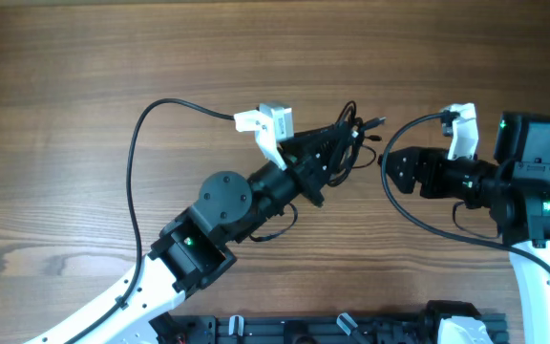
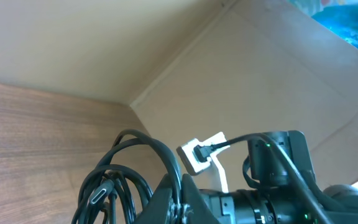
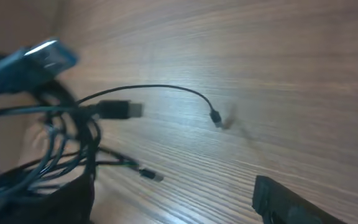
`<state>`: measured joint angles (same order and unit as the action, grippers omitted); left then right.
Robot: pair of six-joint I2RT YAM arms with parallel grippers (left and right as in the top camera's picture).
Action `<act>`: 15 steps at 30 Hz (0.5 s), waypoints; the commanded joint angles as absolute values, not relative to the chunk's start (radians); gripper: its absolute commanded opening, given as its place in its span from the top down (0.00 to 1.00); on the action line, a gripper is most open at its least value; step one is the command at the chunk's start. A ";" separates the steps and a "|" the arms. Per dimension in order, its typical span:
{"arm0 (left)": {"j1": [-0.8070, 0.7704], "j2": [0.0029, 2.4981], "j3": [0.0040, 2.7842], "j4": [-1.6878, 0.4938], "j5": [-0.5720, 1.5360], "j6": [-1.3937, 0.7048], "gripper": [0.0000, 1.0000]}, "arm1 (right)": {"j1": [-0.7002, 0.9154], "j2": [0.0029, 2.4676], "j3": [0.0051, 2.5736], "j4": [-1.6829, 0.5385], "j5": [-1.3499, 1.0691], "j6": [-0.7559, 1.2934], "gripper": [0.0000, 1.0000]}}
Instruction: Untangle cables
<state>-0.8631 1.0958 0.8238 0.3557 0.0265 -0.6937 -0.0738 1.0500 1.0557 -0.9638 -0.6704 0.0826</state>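
Cables (image 1: 352, 128) bunch clamped in left pincer (image 1: 335, 153), just beside right pincer (image 1: 387, 172).

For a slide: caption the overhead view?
Left gripper holds the tangled cables, right gripper close by, over a wooden table.

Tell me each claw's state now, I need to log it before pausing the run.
Left claw: closed, holding the cables.
Right claw: open, holding nothing.
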 commanded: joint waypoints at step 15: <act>-0.862 1.083 0.837 0.404 0.033 -0.750 0.96 | -0.076 1.085 1.045 -0.894 -0.772 -0.026 0.08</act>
